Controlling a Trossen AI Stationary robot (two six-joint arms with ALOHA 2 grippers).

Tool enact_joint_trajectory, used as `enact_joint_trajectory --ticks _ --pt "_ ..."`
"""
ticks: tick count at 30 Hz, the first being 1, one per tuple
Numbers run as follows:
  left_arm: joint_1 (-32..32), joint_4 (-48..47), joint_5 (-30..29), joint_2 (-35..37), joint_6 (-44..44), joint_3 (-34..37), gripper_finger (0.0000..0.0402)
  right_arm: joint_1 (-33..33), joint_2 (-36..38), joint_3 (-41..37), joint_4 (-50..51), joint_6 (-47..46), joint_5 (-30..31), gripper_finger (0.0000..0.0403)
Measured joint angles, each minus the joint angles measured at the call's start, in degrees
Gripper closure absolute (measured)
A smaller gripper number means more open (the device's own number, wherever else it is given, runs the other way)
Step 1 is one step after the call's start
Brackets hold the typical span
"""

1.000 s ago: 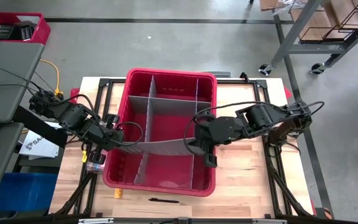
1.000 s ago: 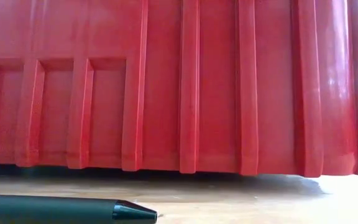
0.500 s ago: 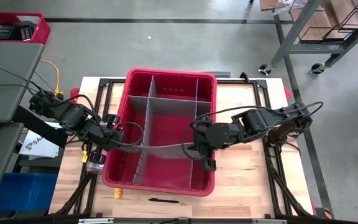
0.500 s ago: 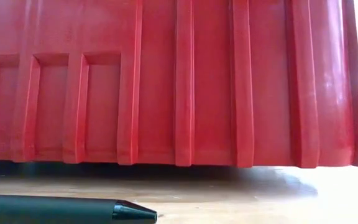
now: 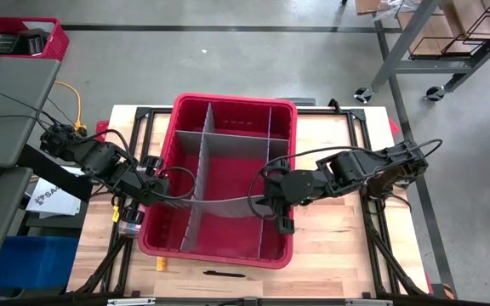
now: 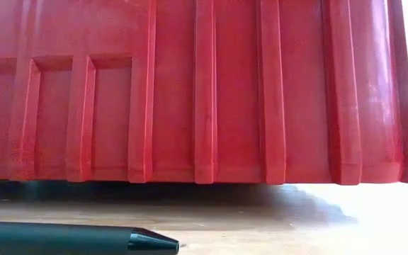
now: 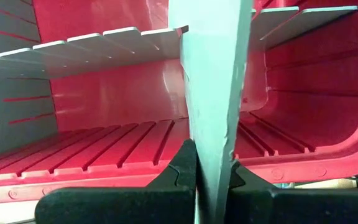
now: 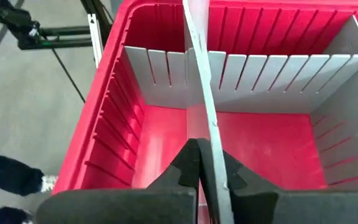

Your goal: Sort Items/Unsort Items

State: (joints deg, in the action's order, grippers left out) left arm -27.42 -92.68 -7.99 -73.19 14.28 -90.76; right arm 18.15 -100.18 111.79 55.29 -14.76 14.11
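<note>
A thin dark pen [image 5: 225, 274] lies flat on the wooden worktop [image 5: 347, 255], just in front of the near wall of the red bin [image 5: 219, 106]. In the low view the same pen [image 6: 76, 239] shows as a black barrel with a pointed tip, lying across the foreground, apart from the bin's ribbed wall [image 6: 204, 92], whose bottom edge appears raised a little off the worktop. A small orange piece [image 5: 161, 264] sits on the worktop by the bin's near left corner. A yellow piece [image 5: 116, 214] and a clear round thing [image 5: 128, 228] beside it lie just off the bin's left wall, close under the left arm. Neither hand touches any of these; both are up at the bin, well apart from the pen.

The left hand [image 5: 154, 194] reaches over the bin's left wall, its fingers pressed together on one end of a grey divider strip [image 5: 215, 202] that bows across the bin's near half. In the left wrist view the fingers [image 7: 182, 167] pinch the strip [image 7: 211, 93] edge-on. The right hand [image 5: 264, 202] is inside the bin toward its right side, pinching the other end of the same strip; the right wrist view shows its fingers [image 8: 188, 165] shut on the thin grey edge [image 8: 199, 81]. Other grey dividers [image 5: 228, 133] stand slotted in the bin's far half. At the edge of the right wrist view a person's shoe [image 8: 42, 183] shows on the floor.
</note>
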Motion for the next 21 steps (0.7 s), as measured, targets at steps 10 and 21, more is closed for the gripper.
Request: enact_joint_trajectory --ticks 10,21 --pt "0.00 -0.02 -0.10 0.00 0.12 0.00 0.0401 0.11 0.00 -0.15 0.63 -2.50 2.86 0.0403" --pt "0.04 0.02 -1.05 0.00 -1.67 -0.02 0.0401 2.16 -0.35 -0.15 0.36 -8.75 4.15 0.0403"
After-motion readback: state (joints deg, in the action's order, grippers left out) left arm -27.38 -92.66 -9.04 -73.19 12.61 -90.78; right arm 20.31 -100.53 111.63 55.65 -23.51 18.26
